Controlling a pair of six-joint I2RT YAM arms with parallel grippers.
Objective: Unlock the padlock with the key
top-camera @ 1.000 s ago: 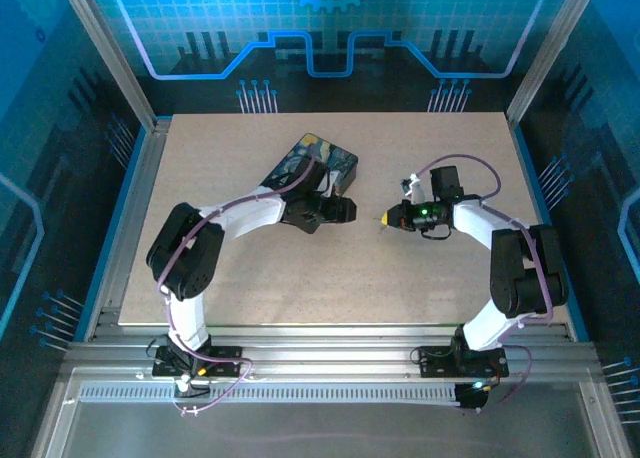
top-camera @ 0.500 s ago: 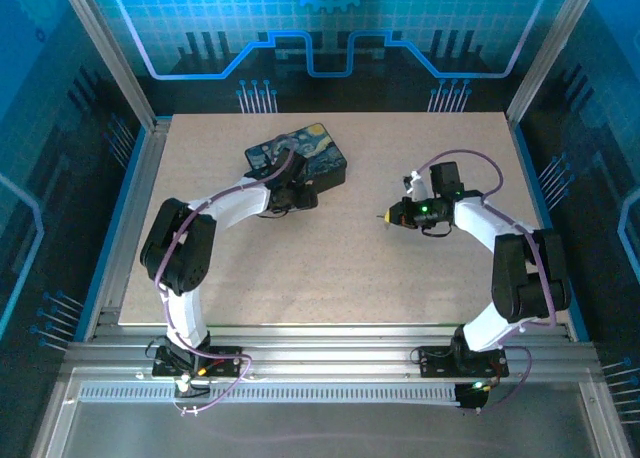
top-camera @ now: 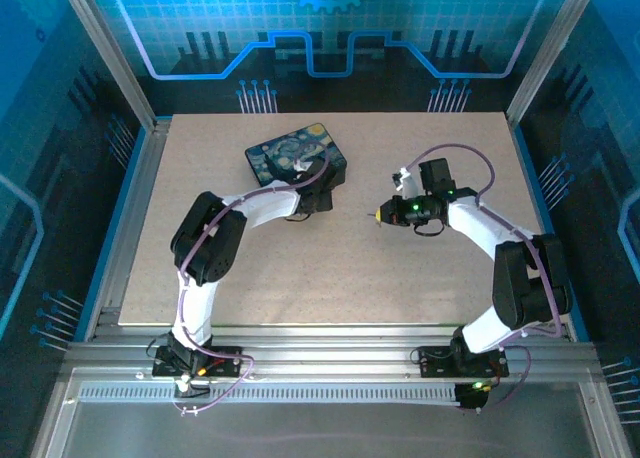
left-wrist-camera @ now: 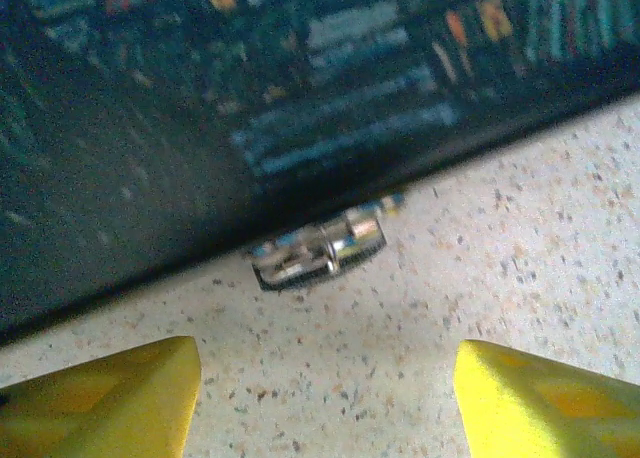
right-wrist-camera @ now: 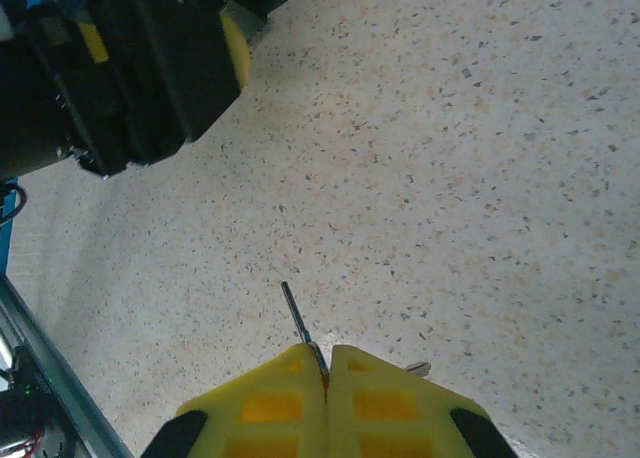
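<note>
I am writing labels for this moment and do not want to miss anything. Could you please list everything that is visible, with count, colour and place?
padlock: one, dark with silvery metal, blurred; lying on the table against the lower edge of the box.
key: one, silvery-grey; pinched in the right gripper, its thin blade sticking out ahead of the fingertips.
box: one, dark with a blue-and-yellow swirl-painted lid; far part of the table, left of centre.
table: one, speckled beige; under everything.
left gripper: one, yellow fingers, open; low beside the box, facing the padlock, not touching it.
right gripper: one, yellow fingers, shut on the key; right of centre, pointing towards the left gripper.
</note>
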